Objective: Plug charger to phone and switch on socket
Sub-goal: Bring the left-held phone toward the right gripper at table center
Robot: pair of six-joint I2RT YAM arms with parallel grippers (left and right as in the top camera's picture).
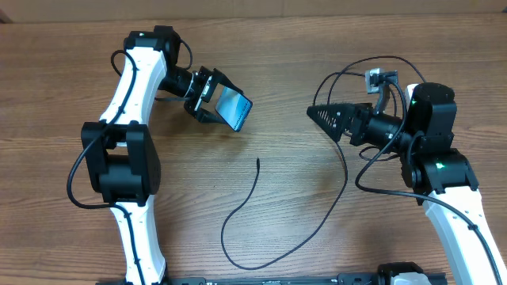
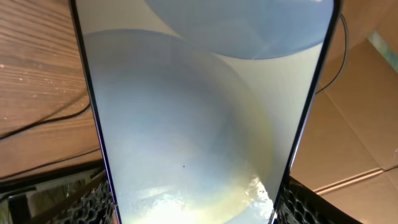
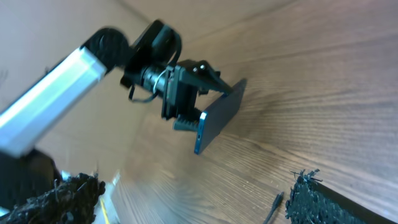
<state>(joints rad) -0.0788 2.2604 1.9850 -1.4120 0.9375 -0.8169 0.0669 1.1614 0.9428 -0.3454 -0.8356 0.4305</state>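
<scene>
At 11 o'clock on the wooden table point(image 1: 63, 95), left gripper point(image 1: 214, 101) gripped the slim blue-lit smartphone point(image 1: 236, 109) aloft, right gripper point(image 1: 315, 113) at its 3 o'clock gaped empty, long thin black charger cable point(image 1: 257, 172) lay unplugged at its 6 o'clock, socket unseen, nothing done yet.

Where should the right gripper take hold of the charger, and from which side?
Probably the charger just behind its connector tip, from above, jaws straddling the cable: that end lies flat and free on the table, pointing roughly toward the phone in the left gripper.
</scene>
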